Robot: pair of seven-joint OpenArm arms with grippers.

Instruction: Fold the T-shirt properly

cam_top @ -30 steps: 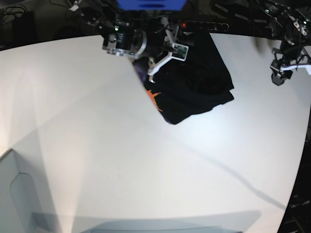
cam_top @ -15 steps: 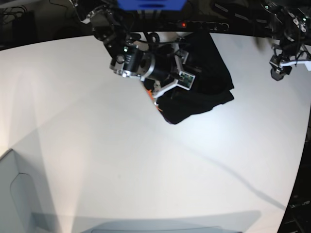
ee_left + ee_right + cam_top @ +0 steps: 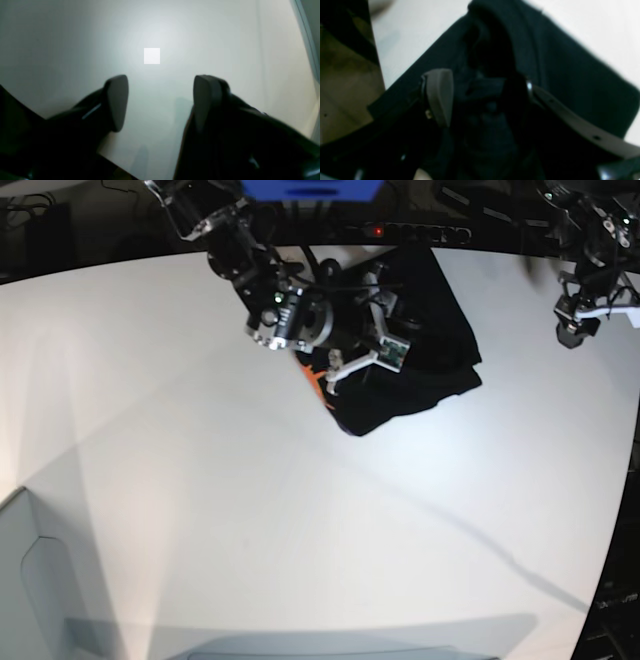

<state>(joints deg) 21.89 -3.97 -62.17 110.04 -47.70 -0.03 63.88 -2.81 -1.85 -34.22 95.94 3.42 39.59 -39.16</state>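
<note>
- Near the table's (image 3: 200, 510) far edge, the black T-shirt (image 3: 430, 370) lay folded into a compact bundle, with an orange patch (image 3: 315, 377) showing at its left side.
- Your right gripper (image 3: 480, 97) hovered over the bundle, jaws apart, gripping nothing.
- Your left gripper (image 3: 160, 100) hung well apart over bare table, jaws also apart.
- To finish well, you probably needed to press the layers flat and square the edges without dragging cloth.
</note>
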